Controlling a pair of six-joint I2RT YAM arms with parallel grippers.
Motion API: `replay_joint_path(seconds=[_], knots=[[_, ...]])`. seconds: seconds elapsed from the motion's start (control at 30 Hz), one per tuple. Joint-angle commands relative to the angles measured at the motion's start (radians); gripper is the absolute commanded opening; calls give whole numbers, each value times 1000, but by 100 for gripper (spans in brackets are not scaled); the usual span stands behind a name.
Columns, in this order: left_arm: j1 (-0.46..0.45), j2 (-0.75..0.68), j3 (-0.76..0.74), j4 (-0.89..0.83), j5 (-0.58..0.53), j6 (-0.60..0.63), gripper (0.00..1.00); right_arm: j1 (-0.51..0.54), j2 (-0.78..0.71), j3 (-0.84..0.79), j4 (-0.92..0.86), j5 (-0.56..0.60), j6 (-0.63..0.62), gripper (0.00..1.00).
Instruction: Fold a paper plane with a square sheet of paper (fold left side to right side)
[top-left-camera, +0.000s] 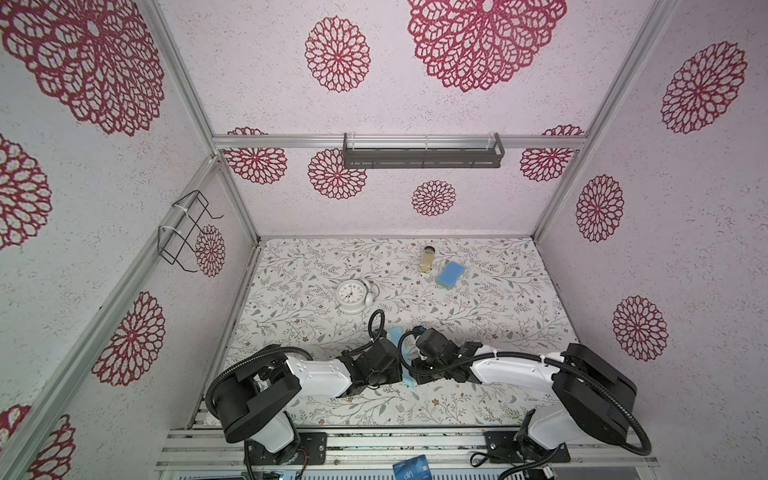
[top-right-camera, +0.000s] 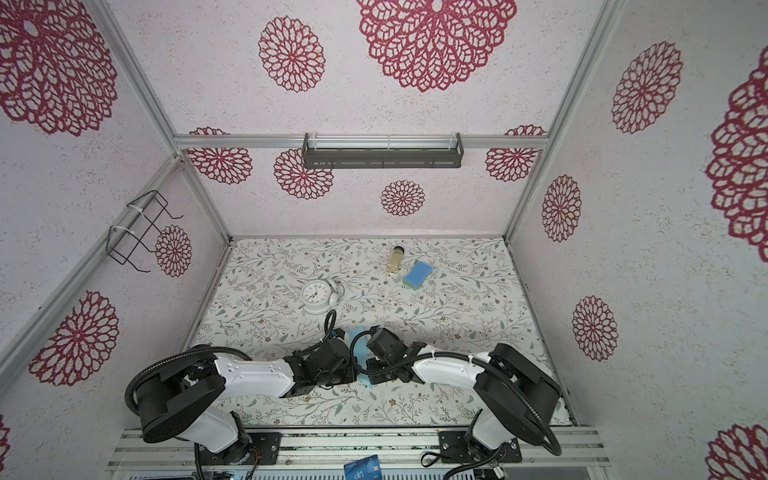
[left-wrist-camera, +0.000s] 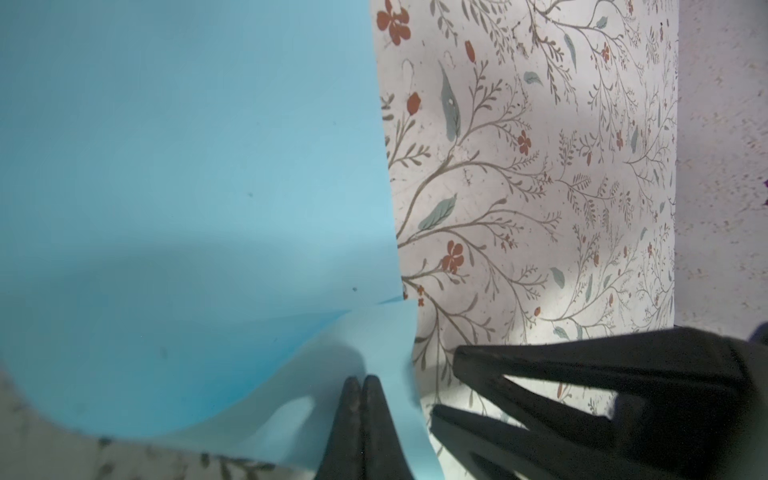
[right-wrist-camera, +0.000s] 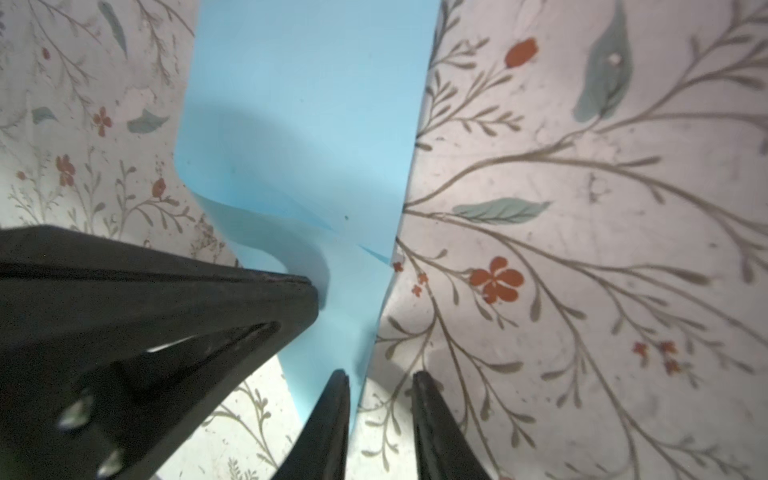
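The floral table (top-left-camera: 498, 332) is the biggest thing here, and all the work is crowded at its near middle. The left arm (top-left-camera: 316, 374) and the right arm (top-left-camera: 507, 365) each reach in low from their own side, with forearms close to level and wrists tipped down, so they meet almost head to head. Between the two wrists, near the front centre of the table, lies the square sheet of paper (left-wrist-camera: 187, 166), well apart from the white clock (top-left-camera: 352, 296) and the blue sponge (top-left-camera: 450, 274) further back. The sheet isn't flat. One side is raised and curls over towards the other, which to my eye fits the left-to-right fold, half made and not creased. The left gripper (left-wrist-camera: 359, 380) is shut and pressed on top of the sheet, I'd guess to hold it down. The right gripper (right-wrist-camera: 380, 380) sits just beside it with its jaws apart. The sheet's edge runs by one finger but isn't pinched, so it's likely there to take or steady that edge
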Motion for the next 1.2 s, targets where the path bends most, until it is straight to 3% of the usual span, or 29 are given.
replay_joint_path(seconds=[0.0, 0.17, 0.53, 0.9, 1.17], knots=[[-8, 12, -15, 4, -24, -33, 0, -2, -74, -7, -55, -23, 1, 40], [-8, 9, -16, -2, -29, -38, 0, 4, -79, -8, -59, -61, -11, 45], [-8, 9, -13, -7, -33, -42, 0, 38, 4, 35, -73, -58, -46, 46], [-8, -27, 19, -42, -37, -17, 0, 38, 47, 27, -70, -28, -54, 30], [-7, -102, 23, -84, -58, 24, 0, 38, 63, 19, -58, -23, -46, 25]])
